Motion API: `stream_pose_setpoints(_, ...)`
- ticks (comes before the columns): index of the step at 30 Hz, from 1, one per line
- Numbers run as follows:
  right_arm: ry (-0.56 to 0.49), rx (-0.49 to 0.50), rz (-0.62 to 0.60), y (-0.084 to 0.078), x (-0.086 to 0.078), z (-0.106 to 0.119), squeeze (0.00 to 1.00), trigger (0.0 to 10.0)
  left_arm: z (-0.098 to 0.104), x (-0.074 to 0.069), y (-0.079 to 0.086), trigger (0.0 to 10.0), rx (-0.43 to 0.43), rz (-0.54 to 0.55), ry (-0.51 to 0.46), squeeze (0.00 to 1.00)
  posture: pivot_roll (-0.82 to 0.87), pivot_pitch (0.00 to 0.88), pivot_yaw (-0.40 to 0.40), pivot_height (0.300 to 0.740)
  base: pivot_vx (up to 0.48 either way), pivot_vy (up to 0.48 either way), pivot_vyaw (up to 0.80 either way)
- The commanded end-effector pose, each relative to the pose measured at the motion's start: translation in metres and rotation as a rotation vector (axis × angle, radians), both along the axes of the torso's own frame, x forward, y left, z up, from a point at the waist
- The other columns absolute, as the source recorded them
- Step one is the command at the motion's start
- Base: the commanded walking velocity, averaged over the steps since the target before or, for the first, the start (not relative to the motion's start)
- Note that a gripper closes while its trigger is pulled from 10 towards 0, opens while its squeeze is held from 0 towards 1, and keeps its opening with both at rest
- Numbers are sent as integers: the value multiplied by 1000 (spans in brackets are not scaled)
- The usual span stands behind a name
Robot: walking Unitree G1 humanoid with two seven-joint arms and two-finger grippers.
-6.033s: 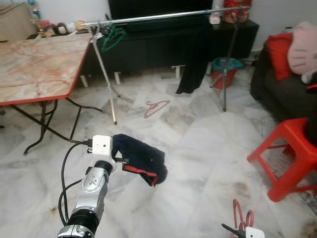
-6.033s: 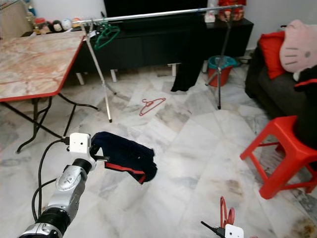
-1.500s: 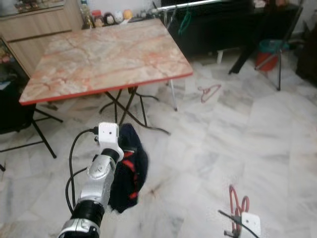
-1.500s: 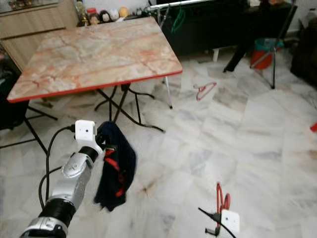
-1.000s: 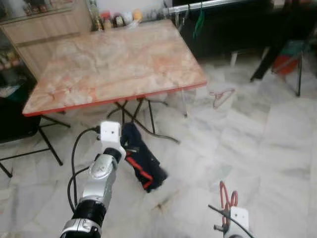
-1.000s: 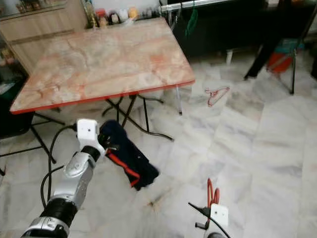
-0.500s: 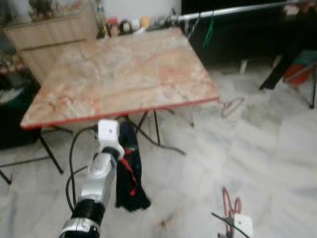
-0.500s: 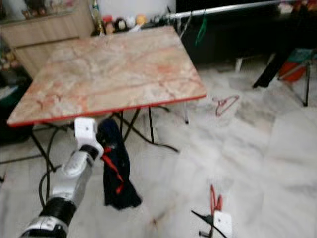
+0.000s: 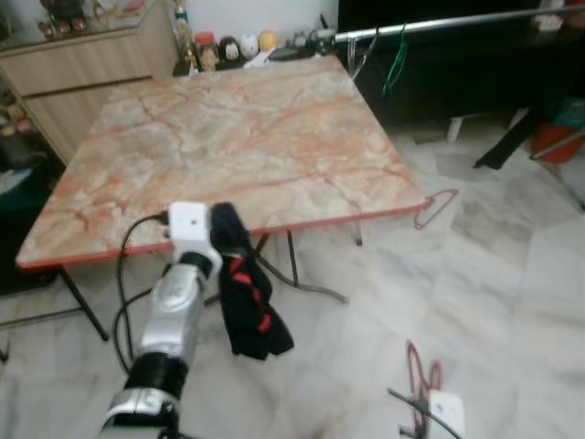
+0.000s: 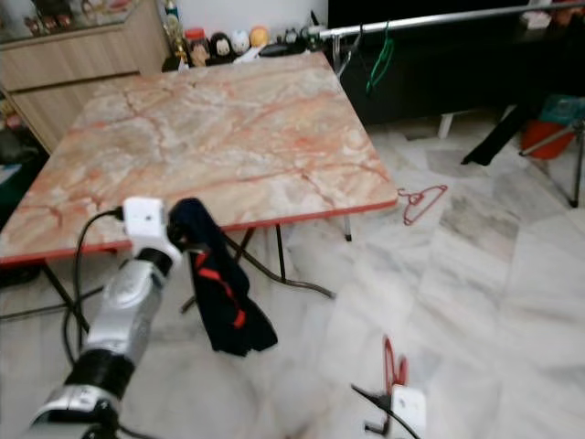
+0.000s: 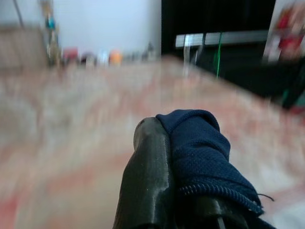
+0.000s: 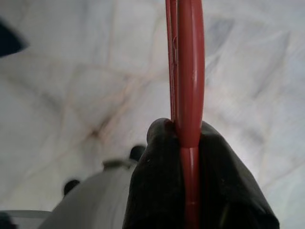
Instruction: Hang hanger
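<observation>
From my head cameras, I am holding my left gripper (image 9: 219,240) up at the near edge of the marble-topped folding table (image 9: 228,146), with a navy garment with red trim (image 9: 247,306) pinched in it and hanging down in front of the table's red rim. Low on my right, my right gripper (image 10: 388,389) is carrying a red hanger (image 10: 391,363) above the marble floor (image 10: 494,274). Beyond the table's far corner the metal clothes rail (image 9: 439,23) is running across, with a green hanger (image 9: 395,64) on it; another red hanger (image 9: 436,207) is lying on the floor just past the table.

In my left wrist view, my black fingers (image 11: 147,186) are clenching a fold of the navy garment, and the blurred tabletop is stretching out ahead toward the rail.

In my right wrist view, my fingers (image 12: 157,176) are squeezing the red hanger's frame from both sides over pale floor.

As I judge it, I am carrying both pieces, but nothing is hung: the garment is not on the hanger, and the rail is well apart from me, beyond the table.
</observation>
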State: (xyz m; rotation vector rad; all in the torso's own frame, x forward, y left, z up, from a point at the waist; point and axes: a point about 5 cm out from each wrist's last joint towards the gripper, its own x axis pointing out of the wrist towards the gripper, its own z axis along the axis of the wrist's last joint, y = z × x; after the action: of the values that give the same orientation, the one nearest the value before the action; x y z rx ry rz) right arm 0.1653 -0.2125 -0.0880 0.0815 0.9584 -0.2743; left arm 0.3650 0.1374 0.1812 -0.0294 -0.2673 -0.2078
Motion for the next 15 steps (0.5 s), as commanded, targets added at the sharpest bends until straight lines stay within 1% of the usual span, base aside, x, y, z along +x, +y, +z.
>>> stream_pose_setpoints(1,4,21,16,10,1,-2,0,10000,36,8,12,10000,18,38,-101,0,-160,0,61,740,352,0,0)
stream_pose_setpoints(4,5,20,23,10,1,-1,0,10000,67,18,12,10000,36,39,-160,0,-154,0,59,740,351,0,0)
stream_pose_setpoints(5,4,22,19,10,2,-1,0,10000,83,23,11,10000,47,35,-188,0,-148,0,56,740,356,0,0)
stream_pose_setpoints(6,3,22,17,10,2,-1,0,10000,95,26,10,10000,60,35,-208,0,-146,0,56,740,352,0,0)
stream_pose_setpoints(8,3,22,14,10,2,-1,0,10000,107,28,8,10000,73,38,-226,0,-146,0,56,740,352,0,0)
stream_pose_setpoints(11,2,20,13,9,2,-1,0,10000,134,35,4,10000,109,41,-254,0,-136,0,55,740,366,0,0)
stream_pose_setpoints(15,1,18,12,9,3,-1,0,10000,167,41,-3,10000,133,35,-289,0,-125,0,58,740,371,0,0)
